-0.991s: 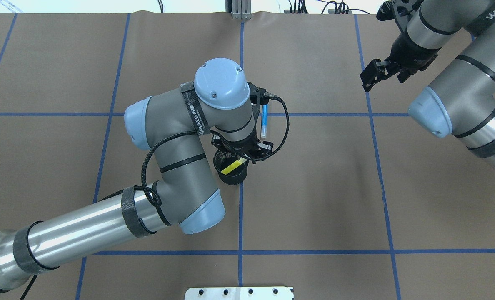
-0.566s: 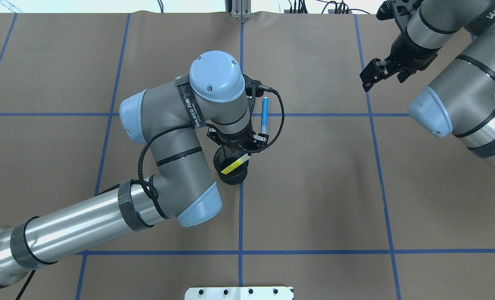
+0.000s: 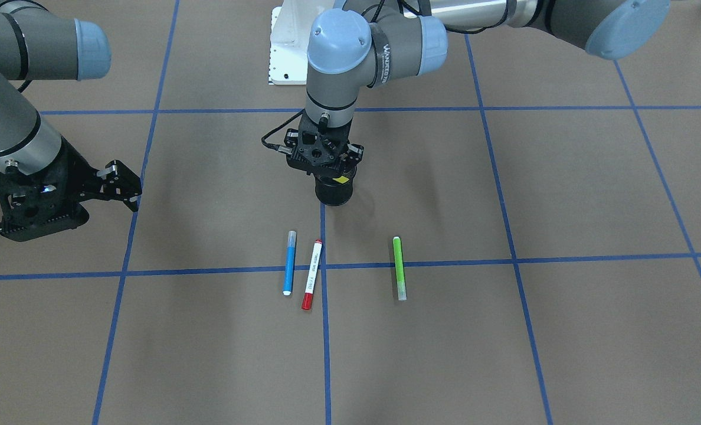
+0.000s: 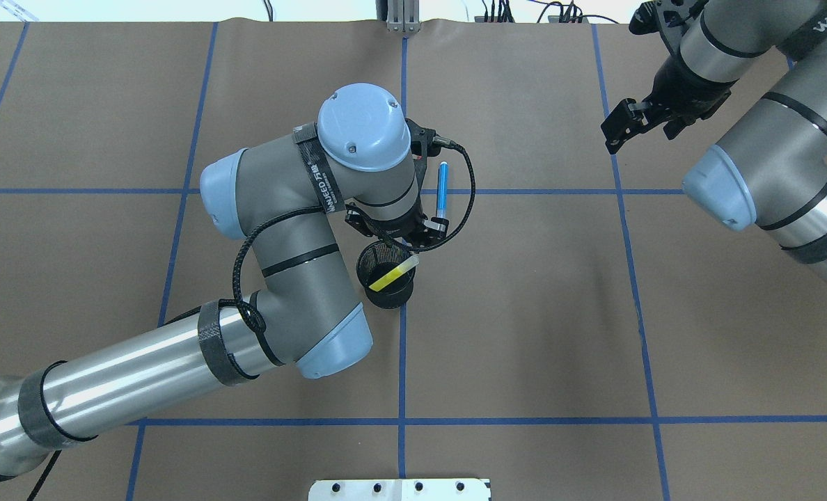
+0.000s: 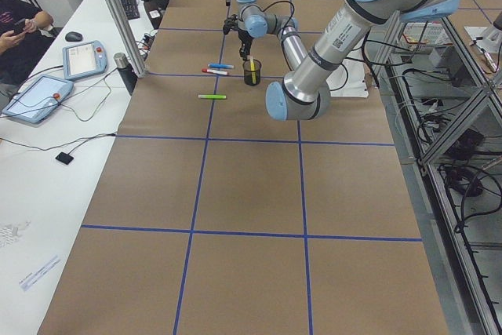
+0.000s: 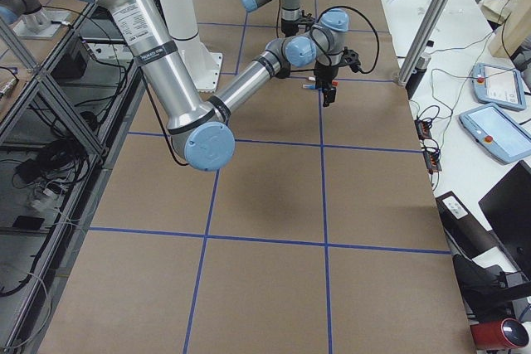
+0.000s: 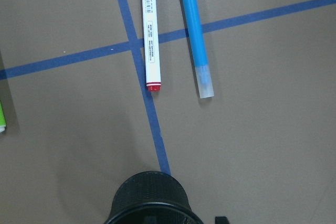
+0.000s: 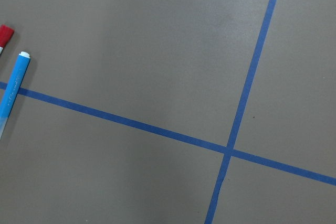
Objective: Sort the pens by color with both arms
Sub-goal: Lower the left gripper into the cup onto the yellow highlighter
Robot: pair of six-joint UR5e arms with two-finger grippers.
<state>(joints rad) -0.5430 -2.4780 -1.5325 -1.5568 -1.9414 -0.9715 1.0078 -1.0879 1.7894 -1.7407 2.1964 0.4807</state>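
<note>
The yellow highlighter (image 4: pixel 394 273) leans inside the black mesh cup (image 4: pixel 384 296), free of any finger. My left gripper (image 4: pixel 403 239) hangs just above the cup's far rim, open and empty; it also shows in the front-facing view (image 3: pixel 326 168). The blue pen (image 3: pixel 290 262) and the red-capped white pen (image 3: pixel 312 274) lie side by side on the table beyond the cup. The green highlighter (image 3: pixel 398 267) lies apart from them, toward my left. My right gripper (image 4: pixel 622 129) is open and empty, well above the table at the far right.
Blue tape lines (image 4: pixel 402 348) divide the brown table cover into squares. The left wrist view shows the cup's rim (image 7: pixel 149 200) at the bottom, with the red pen (image 7: pixel 149 35) and the blue pen (image 7: pixel 197 40) beyond it. The white pedestal base (image 3: pixel 288 53) stands behind the cup.
My left gripper has drawn back slightly from the yellow highlighter's tip, toward the cup's far rim. The highlighter stays leaning in the cup. The right arm has not moved.
</note>
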